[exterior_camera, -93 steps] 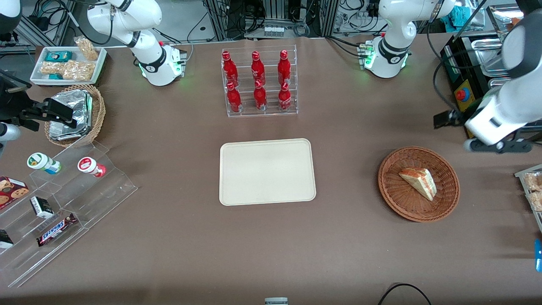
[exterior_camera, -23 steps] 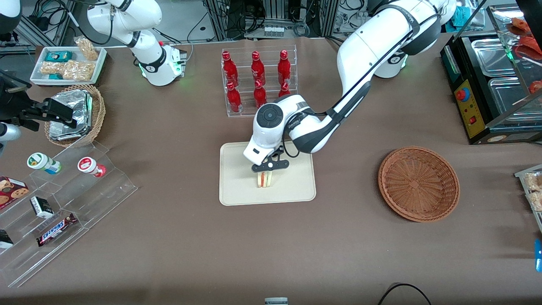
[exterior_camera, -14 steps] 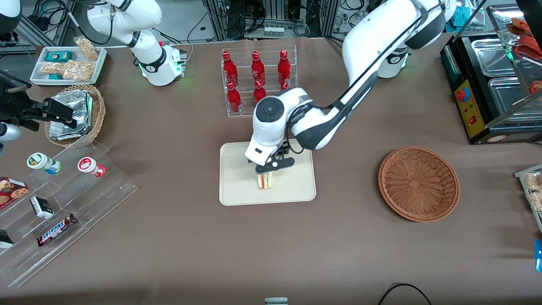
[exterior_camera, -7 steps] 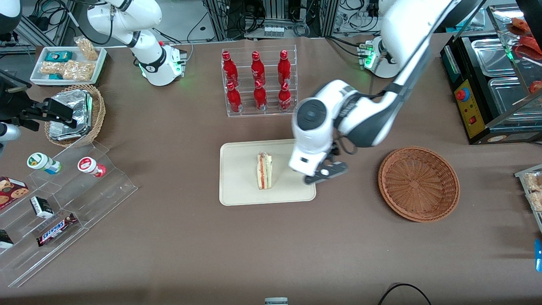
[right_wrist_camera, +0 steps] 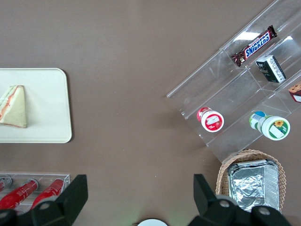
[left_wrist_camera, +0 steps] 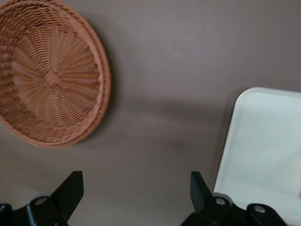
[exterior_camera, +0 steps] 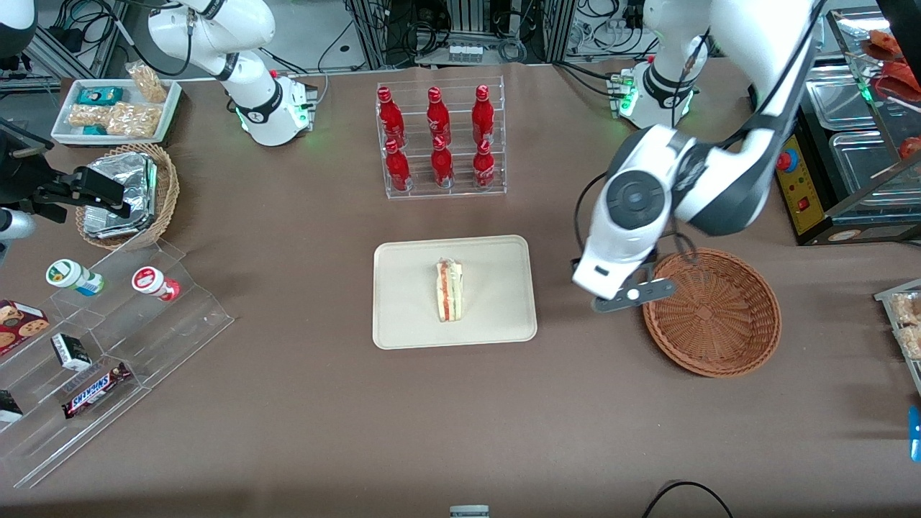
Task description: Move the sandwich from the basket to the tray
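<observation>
Gripper: the left arm's black two-finger gripper (exterior_camera: 633,296) hangs above the bare brown table, between the tray and the basket, close to the basket's rim.
Gripper state: released; in the wrist view its two dark fingers (left_wrist_camera: 69,190) stand wide apart with only tabletop between them, nothing held.
Sandwich: the small triangular wedge in clear wrap, pale bread with red, orange and green filling layers (exterior_camera: 449,290), lies on the tray near its middle, well apart from the gripper, toward the parked arm's end of the table.
Tray: the large flat cream-beige rectangular tray with rounded corners and a low rim (exterior_camera: 403,324) sits flat on the table; one rounded corner of it (left_wrist_camera: 244,99) shows beside the gripper in the wrist view.
Basket: the wide, shallow, round reddish-brown wicker basket (exterior_camera: 748,338) sits just beside the gripper, toward the working arm's end; its woven floor (left_wrist_camera: 47,80) shows bare.
Bottles: a clear acrylic rack of red bottles (exterior_camera: 440,140) stands farther from the front camera than the tray.
</observation>
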{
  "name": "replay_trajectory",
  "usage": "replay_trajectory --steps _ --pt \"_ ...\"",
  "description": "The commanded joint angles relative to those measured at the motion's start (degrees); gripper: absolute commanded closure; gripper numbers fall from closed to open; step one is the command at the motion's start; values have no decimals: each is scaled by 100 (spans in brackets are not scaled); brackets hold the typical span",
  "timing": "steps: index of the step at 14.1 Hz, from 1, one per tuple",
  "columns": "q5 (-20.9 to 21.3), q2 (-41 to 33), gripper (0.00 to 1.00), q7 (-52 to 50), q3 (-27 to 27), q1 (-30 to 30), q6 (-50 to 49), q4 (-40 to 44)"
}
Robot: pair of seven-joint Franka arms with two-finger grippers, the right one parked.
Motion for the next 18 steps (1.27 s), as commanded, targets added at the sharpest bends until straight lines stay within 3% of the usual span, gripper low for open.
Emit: replay_trajectory --steps 1,3,9,12,16,18 --pt "-531 -687 0 1310 123 468 -460 -249" --pt "-857 -951 0 2269 597 452 -864 -153" --pt "-1183 -1251 0 4503 1985 434 -2130 917" --pt "-1201 -1286 0 4567 2382 425 -2140 1332" --pt "-1814 -1313 0 4585 2919 381 -2105 1483" --pt "-1842 -1348 0 4576 2919 381 -2114 1448"
